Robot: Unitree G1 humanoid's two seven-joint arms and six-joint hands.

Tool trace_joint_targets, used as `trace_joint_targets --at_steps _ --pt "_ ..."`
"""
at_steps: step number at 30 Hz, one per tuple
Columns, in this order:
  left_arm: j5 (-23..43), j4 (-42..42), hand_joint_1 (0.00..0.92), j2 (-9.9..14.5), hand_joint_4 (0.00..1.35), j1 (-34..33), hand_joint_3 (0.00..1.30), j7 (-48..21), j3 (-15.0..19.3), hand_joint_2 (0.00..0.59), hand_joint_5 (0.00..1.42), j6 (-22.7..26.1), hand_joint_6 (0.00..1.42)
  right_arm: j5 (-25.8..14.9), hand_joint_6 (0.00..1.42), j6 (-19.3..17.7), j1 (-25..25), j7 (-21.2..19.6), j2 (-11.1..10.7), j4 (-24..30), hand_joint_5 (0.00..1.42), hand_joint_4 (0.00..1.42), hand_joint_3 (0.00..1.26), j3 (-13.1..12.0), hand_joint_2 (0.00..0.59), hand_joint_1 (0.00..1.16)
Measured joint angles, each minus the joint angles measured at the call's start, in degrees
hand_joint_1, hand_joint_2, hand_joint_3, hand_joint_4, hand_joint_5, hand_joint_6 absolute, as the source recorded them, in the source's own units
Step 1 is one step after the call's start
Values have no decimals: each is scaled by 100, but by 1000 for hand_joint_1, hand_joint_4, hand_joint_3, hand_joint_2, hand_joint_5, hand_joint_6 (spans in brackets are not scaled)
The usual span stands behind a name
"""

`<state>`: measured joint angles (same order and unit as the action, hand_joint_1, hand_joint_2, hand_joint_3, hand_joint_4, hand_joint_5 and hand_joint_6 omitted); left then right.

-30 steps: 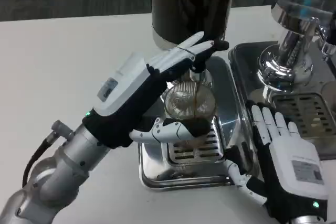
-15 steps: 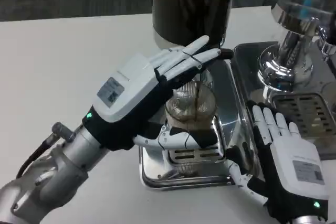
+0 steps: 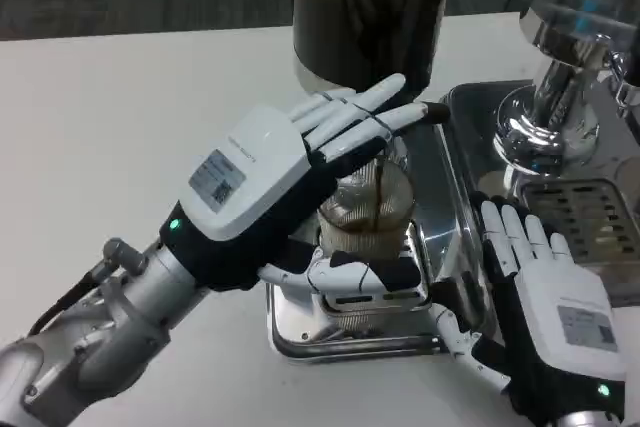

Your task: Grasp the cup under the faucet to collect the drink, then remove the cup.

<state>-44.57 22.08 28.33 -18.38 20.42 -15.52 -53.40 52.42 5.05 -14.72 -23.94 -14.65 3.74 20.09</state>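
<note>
Filling is judged to be under way: the cup (image 3: 366, 209) is held by the left hand (image 3: 300, 182), thumb across its front and fingers reaching behind, under the faucet (image 3: 392, 137), over the tray (image 3: 345, 337). A thin dark stream is seen entering it. Removal is left to do. The cup is clear and ribbed, with dark drink low inside. The right hand (image 3: 545, 292) rests flat, fingers apart, holding nothing.

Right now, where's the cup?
In the head view the cup is held centre above the metal drip tray, under the dark dispenser, with the left hand around it.
</note>
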Motion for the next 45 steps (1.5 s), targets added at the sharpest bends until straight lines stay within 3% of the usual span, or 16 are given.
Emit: trace_joint_targets --at_steps 5,11,17,26,45 --pt "6 -24 0 37 69 -2 206 90 -106 153 281 72 221 -289 14 -215 -1 0 3 3 0 0 0 -80 342 386" --pt "43 -66 0 76 69 5 206 102 -151 154 281 124 221 -1074 34 -761 141 233 -49 -34 0 0 0 -254 283 441" --pt "98 -89 0 91 69 23 206 103 -178 160 281 148 219 -1556 34 -1012 458 552 -75 -296 0 0 0 -416 265 458" --pt "137 -150 0 131 69 57 208 103 -202 164 281 184 219 -2016 5 -1201 865 1084 -117 -648 0 0 0 -450 233 485" --pt "201 -233 0 228 69 90 218 100 -233 176 281 230 219 -2071 0 -1324 1313 1428 -82 -1038 0 0 0 -440 222 503"
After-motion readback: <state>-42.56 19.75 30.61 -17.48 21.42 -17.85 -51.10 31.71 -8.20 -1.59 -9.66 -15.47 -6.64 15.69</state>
